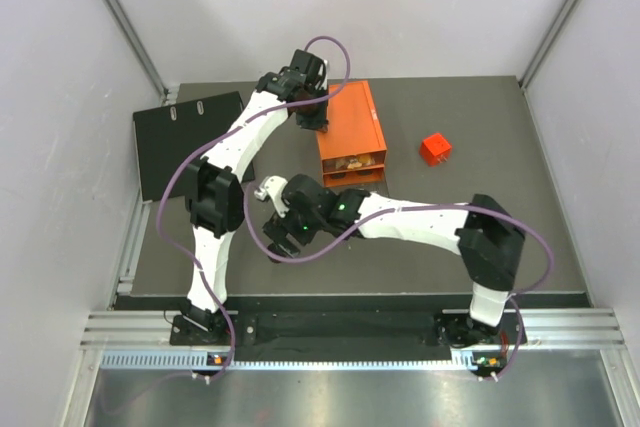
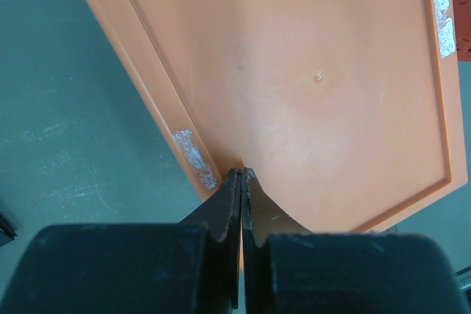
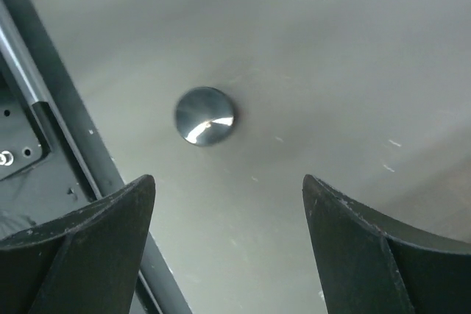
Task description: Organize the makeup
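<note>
Top external shows tan makeup [image 1: 352, 161] inside the orange box [image 1: 350, 119].

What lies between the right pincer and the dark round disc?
Only bare table; in the right wrist view the open right pincer hangs apart from the disc.

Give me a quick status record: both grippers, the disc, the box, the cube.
left gripper: shut, tips at the rim of the box
right gripper: open, holding nothing
disc: dark and shiny, flat on the table, ahead of the right gripper's fingers, not between them
box: orange, on the table, far side from the arm bases
red cube: on the table, right of the box, apart from it
</note>
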`<action>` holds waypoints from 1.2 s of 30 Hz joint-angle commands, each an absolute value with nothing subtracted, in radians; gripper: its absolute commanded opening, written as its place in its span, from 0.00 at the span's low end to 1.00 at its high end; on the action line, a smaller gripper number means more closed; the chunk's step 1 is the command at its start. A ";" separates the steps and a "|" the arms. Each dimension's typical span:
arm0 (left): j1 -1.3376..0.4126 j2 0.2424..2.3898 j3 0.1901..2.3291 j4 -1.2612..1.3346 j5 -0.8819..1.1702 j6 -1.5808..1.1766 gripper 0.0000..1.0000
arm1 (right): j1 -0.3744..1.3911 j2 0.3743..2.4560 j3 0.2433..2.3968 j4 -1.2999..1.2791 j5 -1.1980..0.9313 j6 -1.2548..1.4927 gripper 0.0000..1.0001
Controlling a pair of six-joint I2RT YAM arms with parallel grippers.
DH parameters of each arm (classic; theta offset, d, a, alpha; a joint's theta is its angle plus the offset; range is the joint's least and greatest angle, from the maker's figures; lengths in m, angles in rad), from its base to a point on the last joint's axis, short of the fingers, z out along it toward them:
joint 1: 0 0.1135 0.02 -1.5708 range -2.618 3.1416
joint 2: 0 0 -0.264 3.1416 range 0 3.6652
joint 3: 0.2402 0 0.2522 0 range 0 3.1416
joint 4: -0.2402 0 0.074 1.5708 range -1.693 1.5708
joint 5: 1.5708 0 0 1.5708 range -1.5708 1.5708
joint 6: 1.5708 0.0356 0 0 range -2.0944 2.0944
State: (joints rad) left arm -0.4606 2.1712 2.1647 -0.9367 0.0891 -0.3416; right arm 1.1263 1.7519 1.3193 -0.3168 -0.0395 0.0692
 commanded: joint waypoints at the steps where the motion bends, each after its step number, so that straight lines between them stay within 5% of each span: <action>1: -0.457 2.307 2.066 -1.247 0.038 -0.307 0.00 | 1.140 1.847 1.443 -0.385 -0.150 0.051 0.81; 23: -0.457 2.313 2.052 -1.239 0.040 -0.305 0.00 | 1.157 2.192 1.775 -0.611 -0.259 0.037 0.84; 36: -0.451 2.309 2.054 -1.241 0.041 -0.307 0.00 | 1.167 2.246 1.786 -0.637 -0.160 0.093 0.73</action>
State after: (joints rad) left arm -0.4534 2.1712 2.1586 -0.9314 0.1223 -0.3416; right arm 1.1374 2.2215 1.7611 -0.6300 -0.2012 0.0616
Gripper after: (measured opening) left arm 0.010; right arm 0.771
